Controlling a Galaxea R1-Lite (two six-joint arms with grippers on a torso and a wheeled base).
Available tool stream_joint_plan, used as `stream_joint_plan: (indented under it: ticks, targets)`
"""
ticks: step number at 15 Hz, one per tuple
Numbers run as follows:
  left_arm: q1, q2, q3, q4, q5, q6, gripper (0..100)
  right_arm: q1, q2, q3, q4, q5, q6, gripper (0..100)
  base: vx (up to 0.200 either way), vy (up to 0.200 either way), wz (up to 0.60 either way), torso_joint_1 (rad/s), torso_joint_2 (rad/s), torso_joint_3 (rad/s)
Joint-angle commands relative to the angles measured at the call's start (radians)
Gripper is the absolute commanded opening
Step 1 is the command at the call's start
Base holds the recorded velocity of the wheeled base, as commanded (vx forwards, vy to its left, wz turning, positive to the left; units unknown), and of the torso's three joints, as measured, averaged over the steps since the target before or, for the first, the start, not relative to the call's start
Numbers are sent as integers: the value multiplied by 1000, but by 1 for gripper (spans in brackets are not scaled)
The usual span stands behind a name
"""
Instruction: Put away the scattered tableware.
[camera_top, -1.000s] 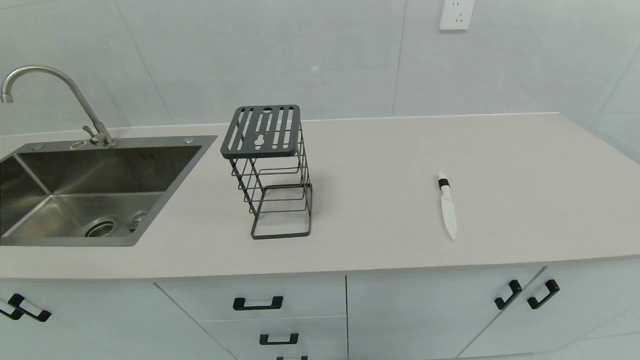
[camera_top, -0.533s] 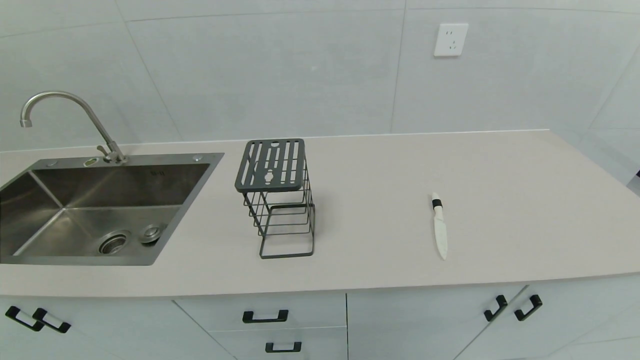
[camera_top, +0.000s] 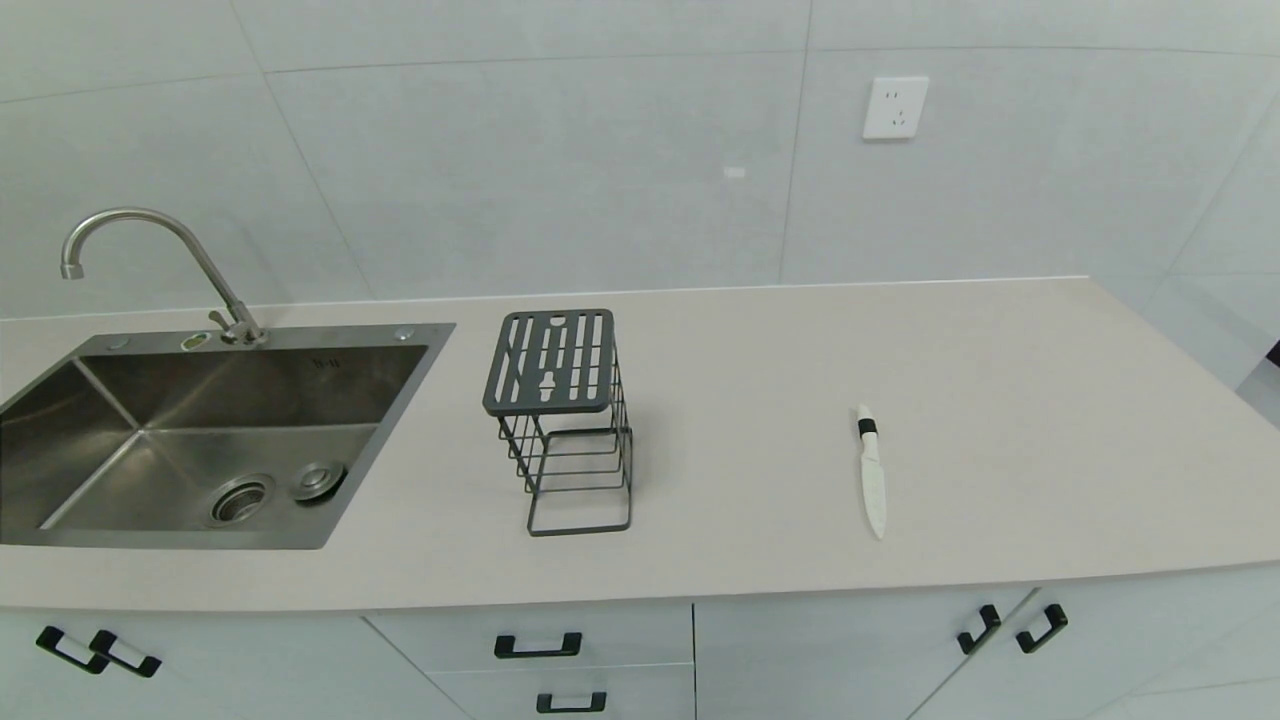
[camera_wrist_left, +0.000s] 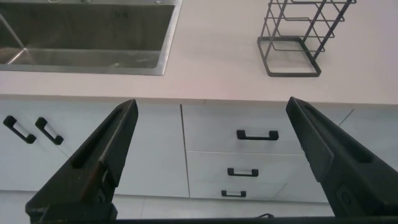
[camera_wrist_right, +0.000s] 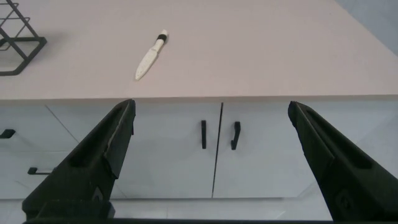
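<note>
Heads up, here's what you've got. The knife (camera_top: 872, 472) lies flat on the counter (camera_top: 1000, 380), well off to the right of the rack (camera_top: 560, 420). Its handle end, with the black band, points at the wall and its tip points at the counter's front edge. It's all white, so I can't tell if that's a bare blade or a cover over it. Nothing is touching it.

The rack is a dark wire frame with a slotted plate on top, standing upright. The sink (camera_top: 420, 345) sits just to the rack's left with its far end cut off by the frame edge, and the faucet (camera_top: 150, 250) is behind it. A wall outlet (camera_top: 895, 107) is up high, to the right of the rack.

Your left gripper (camera_wrist_left: 214, 162) is spread wide with nothing between the fingers (camera_wrist_left: 93, 168). It hangs in front of the drawers below the rack. The rack is cut off in that wrist view, so you just get its base loop and lower wires.

Your right gripper (camera_wrist_right: 211, 165) is spread wide too and holds nothing. It's in front of the cabinet doors on the knife's side of the rack.
</note>
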Motion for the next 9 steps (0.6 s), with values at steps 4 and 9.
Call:
stream_joint_plan:
  ticks: [4,9]
  targets:
    - [0,1,0,0,0,0,100,0,2,0,0,0,1,100,0,0,0,0,0,0]
    - [0,1,0,0,0,0,100,0,2,0,0,0,1,100,0,0,0,0,0,0]
